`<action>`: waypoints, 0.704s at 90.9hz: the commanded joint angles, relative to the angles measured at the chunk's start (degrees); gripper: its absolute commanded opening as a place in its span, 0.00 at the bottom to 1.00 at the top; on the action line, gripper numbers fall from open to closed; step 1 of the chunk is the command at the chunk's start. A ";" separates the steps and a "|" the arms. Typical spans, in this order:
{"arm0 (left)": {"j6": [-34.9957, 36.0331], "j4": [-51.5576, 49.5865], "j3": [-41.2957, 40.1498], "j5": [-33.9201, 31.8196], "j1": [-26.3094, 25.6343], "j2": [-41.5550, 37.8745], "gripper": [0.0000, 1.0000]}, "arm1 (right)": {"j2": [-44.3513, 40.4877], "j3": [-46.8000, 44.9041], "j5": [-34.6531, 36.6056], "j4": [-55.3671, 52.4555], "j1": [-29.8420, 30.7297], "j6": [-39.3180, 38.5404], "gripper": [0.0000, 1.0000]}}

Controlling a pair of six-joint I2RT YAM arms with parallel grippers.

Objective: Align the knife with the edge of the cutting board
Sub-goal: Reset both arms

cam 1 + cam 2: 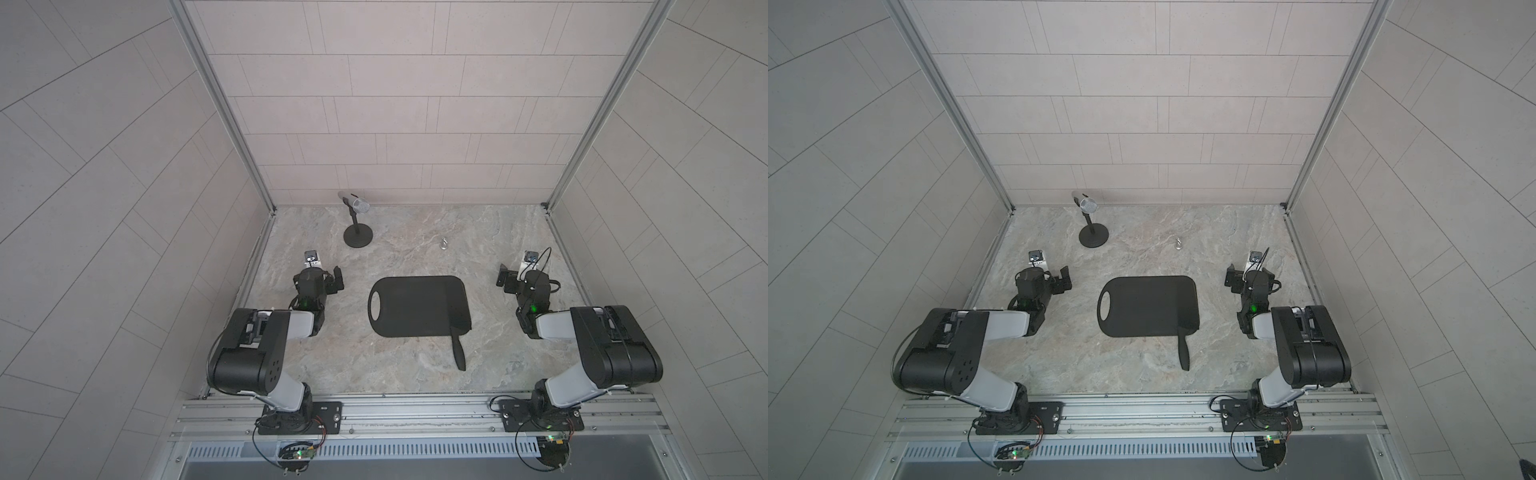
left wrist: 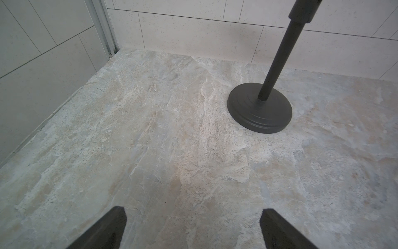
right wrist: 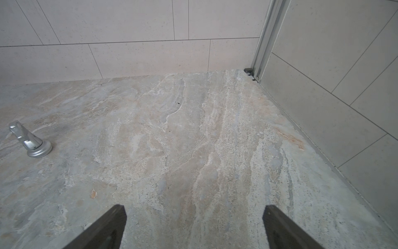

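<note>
On our left, the left gripper [image 2: 193, 212] hovers over bare tabletop [image 1: 374, 365]. Its jaws are spread wide with nothing between them. It is well apart from the cutting board [image 1: 415, 303].

Behind it and further in, the microphone stand [image 1: 358, 235] sits upright on its round black base near the back wall.

In both top views the cutting board lies flat at the middle of the table, with its oval handle hole at its left end.

The knife [image 1: 458, 351] is at the board's near right corner. We see its handle sticking out over the near edge onto the marble, pointing toward the robot's base. Its blade lies on the board, black on black, so we cannot make out its outline.

Behind the board to the right, a small silver fitting [image 3: 30, 142] stands on the table.

On our right, the right gripper [image 3: 193, 208] hangs over bare tabletop, well away from the board. Its jaws are fully apart and it holds nothing.
</note>
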 commanded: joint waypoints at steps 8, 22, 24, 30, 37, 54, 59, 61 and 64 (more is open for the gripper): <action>0.71 1.05 0.09 0.79 0.18 -0.31 1.00 | -1.23 0.71 1.06 -0.61 0.00 -0.18 1.00; 0.68 1.09 0.08 0.79 0.20 -0.36 1.00 | -1.30 0.74 1.06 -1.02 0.04 -0.14 1.00; 0.68 1.09 0.14 0.80 0.16 -0.37 1.00 | -1.30 0.75 1.06 -0.97 0.05 -0.12 1.00; 0.72 1.09 0.08 0.89 0.20 -0.33 1.00 | -1.31 0.76 1.06 -0.98 0.01 -0.10 1.00; 0.68 1.13 0.08 0.84 0.26 -0.35 1.00 | -1.34 0.75 1.08 -0.99 0.04 -0.20 1.00; 0.68 1.11 0.08 0.87 0.22 -0.36 1.00 | -1.30 0.74 1.14 -0.99 0.02 -0.11 1.00; 0.68 1.12 0.08 0.85 0.17 -0.34 1.00 | -1.30 0.71 1.09 -0.99 0.00 -0.16 1.00; 0.68 1.08 0.14 0.88 0.20 -0.34 1.00 | -1.30 0.72 1.11 -0.99 0.04 -0.17 1.00; 0.68 1.09 0.08 0.84 0.25 -0.34 1.00 | -1.30 0.73 1.07 -0.99 0.03 -0.17 1.00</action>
